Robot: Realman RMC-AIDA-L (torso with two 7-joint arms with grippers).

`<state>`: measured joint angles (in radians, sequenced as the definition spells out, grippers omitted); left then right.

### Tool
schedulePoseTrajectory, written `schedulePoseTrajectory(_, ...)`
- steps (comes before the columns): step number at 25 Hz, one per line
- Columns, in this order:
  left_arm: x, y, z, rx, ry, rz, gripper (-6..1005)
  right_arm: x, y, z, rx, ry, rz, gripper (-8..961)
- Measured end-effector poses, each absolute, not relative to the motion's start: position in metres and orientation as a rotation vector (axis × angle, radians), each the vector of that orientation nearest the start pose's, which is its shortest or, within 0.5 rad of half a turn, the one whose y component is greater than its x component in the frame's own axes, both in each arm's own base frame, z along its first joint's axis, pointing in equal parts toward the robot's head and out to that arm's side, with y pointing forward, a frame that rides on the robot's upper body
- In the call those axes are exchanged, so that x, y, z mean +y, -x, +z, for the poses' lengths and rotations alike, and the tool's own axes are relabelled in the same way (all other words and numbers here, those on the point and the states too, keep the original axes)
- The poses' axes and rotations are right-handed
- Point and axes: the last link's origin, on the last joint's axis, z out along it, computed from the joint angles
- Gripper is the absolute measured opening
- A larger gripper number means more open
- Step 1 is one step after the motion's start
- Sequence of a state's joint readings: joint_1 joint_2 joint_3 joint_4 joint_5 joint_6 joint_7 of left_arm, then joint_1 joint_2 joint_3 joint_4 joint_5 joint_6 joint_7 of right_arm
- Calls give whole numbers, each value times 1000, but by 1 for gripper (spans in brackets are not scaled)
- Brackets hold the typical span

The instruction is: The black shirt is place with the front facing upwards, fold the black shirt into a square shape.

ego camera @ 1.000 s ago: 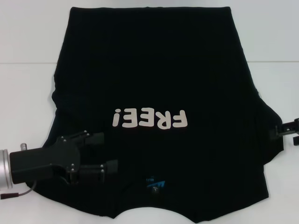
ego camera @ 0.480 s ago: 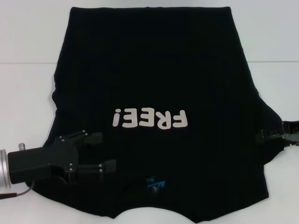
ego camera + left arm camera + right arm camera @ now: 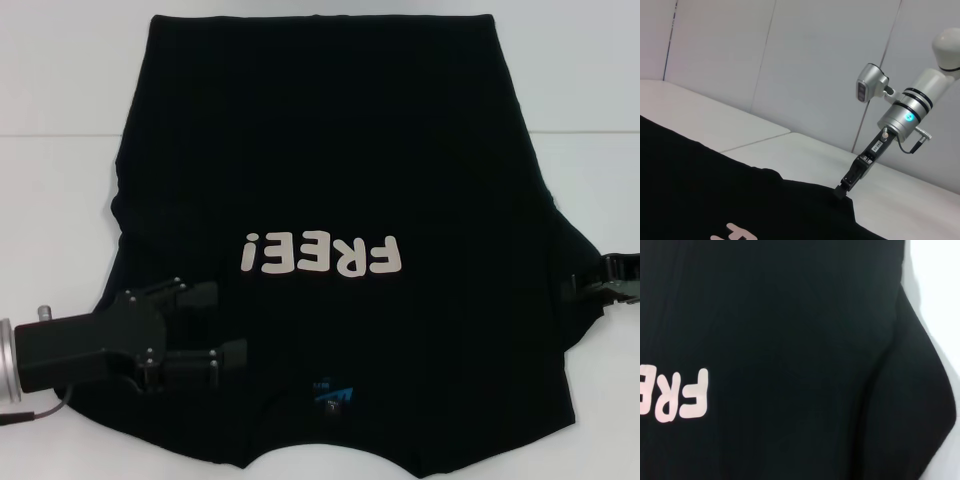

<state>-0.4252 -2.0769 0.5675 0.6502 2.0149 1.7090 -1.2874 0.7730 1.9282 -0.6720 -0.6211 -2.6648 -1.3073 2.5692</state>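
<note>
Left claw [image 3: 226, 322] spread apart over one black shirt [image 3: 330, 170]; right claw's [image 3: 596, 287] state unclear.

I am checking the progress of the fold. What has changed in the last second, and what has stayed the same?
The right gripper moved inward along the black shirt's right sleeve edge, then drew back a little; it now sits at that edge. The left gripper stayed still over the shirt's left shoulder, jaws open. The shirt lies flat as before, nothing folded.

print: "FREE!" [image 3: 321, 255], off-white, on shirt [image 3: 330, 130] chest, just beyond left gripper [image 3: 222, 325] | neck label [image 3: 327, 391]: blue, text unreadable | other text: none
</note>
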Motion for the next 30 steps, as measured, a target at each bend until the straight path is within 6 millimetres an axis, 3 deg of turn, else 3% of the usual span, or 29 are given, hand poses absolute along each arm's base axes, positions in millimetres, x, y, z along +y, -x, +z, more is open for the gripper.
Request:
schedulePoseTrajectory(15,290,288,13,-635,2689,-831,933,399,-303,51,1749,2052,-66,95)
schedulePoseTrajectory(23,290,288,13,-636,2688,-828,930,395,-310,75,1737,2014,-33,12)
schedulePoseTrajectory(30,290,288,14,-637,2689,-827,927,393,-315,96,1703,1983,-14,39)
